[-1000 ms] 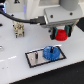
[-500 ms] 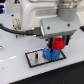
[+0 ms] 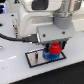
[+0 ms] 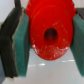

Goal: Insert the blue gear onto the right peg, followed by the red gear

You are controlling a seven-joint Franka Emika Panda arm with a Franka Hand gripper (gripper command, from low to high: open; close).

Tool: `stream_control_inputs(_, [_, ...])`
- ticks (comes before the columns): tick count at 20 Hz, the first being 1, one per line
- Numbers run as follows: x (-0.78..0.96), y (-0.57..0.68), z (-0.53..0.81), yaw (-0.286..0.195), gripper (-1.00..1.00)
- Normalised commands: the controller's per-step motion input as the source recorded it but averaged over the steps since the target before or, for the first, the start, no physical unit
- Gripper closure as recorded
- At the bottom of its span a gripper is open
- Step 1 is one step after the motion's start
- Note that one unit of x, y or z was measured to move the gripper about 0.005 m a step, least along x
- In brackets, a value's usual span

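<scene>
My gripper (image 3: 53, 48) is shut on the red gear (image 3: 53, 47) and holds it just over the blue gear (image 3: 50, 55). The blue gear lies on the black-framed grey plate (image 3: 33, 60) at its end toward the exterior view's right. Whether the two gears touch I cannot tell. The right peg is hidden under the gears. In the wrist view the red gear (image 4: 50, 17) fills the picture, hub hole toward the camera, clamped between the teal pads (image 4: 22, 47).
A black cable (image 3: 14, 37) runs across the exterior view's left toward the wrist. The white arm body (image 3: 30, 20) fills the upper part. The plate rests on a white table (image 3: 15, 72).
The gripper has come down with the red gear, from above the plate to just over the blue gear.
</scene>
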Motion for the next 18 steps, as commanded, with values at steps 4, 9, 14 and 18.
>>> stream_control_inputs(4, [0.0, 0.04, 0.32, 0.0, 1.0])
stream_control_inputs(9, [0.06, 0.01, 0.1, 0.0, 1.0])
stream_control_inputs(14, [0.16, -0.06, -0.01, 0.0, 1.0])
stream_control_inputs(18, [0.21, -0.1, -0.15, 0.0, 1.0])
